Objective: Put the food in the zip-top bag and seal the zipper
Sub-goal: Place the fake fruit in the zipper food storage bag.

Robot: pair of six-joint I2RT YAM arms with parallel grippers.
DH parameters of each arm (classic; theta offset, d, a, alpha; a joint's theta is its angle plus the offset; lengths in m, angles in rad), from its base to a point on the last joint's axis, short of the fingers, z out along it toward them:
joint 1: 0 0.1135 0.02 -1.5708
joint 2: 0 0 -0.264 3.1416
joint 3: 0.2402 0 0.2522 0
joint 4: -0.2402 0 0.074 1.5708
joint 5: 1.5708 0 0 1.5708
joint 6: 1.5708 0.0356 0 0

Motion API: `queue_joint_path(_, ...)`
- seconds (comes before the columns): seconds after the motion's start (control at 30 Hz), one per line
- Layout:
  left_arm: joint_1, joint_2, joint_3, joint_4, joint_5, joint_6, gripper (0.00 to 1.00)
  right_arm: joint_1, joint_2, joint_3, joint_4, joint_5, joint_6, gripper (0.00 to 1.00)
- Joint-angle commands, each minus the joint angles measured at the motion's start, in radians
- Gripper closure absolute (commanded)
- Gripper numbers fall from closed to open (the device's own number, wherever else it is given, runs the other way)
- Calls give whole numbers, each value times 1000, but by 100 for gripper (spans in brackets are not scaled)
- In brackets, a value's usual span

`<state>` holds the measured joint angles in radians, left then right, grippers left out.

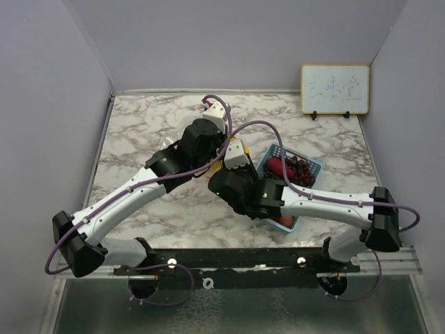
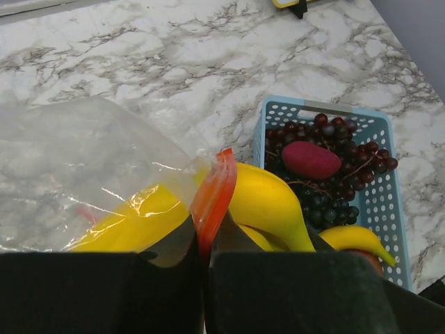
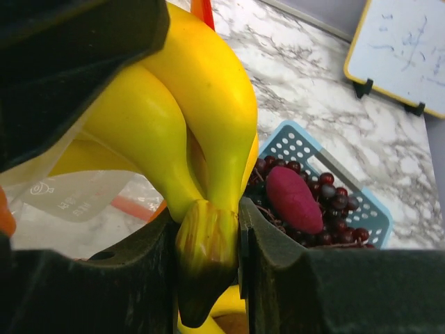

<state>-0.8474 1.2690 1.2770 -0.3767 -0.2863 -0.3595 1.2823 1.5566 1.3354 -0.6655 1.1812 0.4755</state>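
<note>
My right gripper point(image 3: 206, 236) is shut on the stem of the bunch of yellow bananas point(image 3: 201, 104). It holds them at the mouth of the clear zip-top bag point(image 2: 76, 160). My left gripper point(image 2: 203, 243) is shut on the bag's red zipper strip point(image 2: 215, 191) and holds the mouth up. The bananas point(image 2: 268, 202) are partly behind the plastic. The dark purple grapes point(image 2: 334, 202) and the magenta oblong piece point(image 2: 310, 160) lie in the light blue basket point(image 2: 386, 202). In the top view both grippers meet near the bananas point(image 1: 241, 147). Something reddish point(image 1: 285, 221) shows at the basket's near end.
The basket point(image 1: 314, 165) stands right of centre on the marble table point(image 1: 153, 118). A small whiteboard point(image 1: 334, 88) stands at the back right. Grey walls close in the left, back and right sides.
</note>
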Motion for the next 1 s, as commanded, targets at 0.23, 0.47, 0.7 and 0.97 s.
queue_joint_path(0.23, -36, -26, -78, 78, 214, -82, 100, -16, -172, -149, 735, -438, -404, 88)
queue_joint_path(0.47, -36, -78, -159, 172, 256, -99, 100, -16, -284, -284, 794, -474, -369, 75)
queue_joint_path(0.7, -36, -106, -226, 212, 231, -117, 100, -16, -414, -354, 808, -560, -336, 70)
queue_joint_path(0.97, -36, -134, -358, 414, 237, -166, 100, -16, -451, -351, 586, -353, -341, 74)
